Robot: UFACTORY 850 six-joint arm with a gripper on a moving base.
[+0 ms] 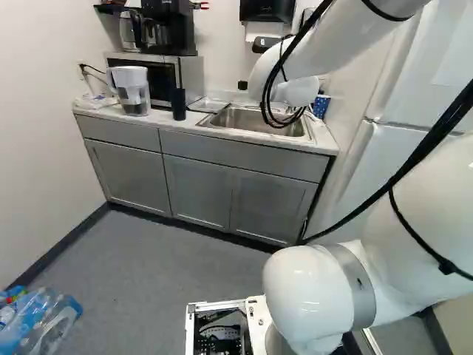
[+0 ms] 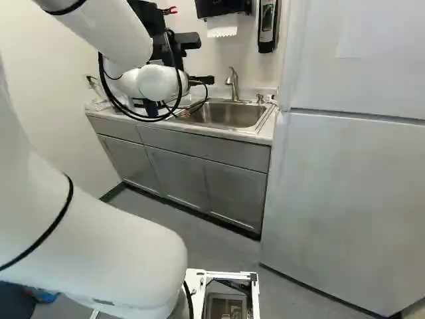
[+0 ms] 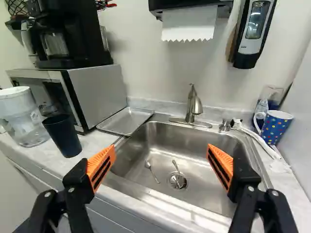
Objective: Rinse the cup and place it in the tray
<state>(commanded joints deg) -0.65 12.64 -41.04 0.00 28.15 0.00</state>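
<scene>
Gripper [image 3: 161,154] has 2 fingers wide apart; dark tumbler [image 3: 63,137] stands upright near the counter [image 3: 40,156] front edge, outside the microwave [image 3: 99,94]-side finger.

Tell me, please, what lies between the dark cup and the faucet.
From the dark cup toward the faucet lie the metal tray and then the sink's rim, as the wrist view shows.

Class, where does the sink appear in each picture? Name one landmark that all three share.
Left base view: the sink is above centre, partly behind the arm and its cables.
Right base view: above centre, slightly right, mostly uncovered.
Wrist view: ahead of the open hand.
Shared landmark: the paper towel dispenser on the wall.
</scene>
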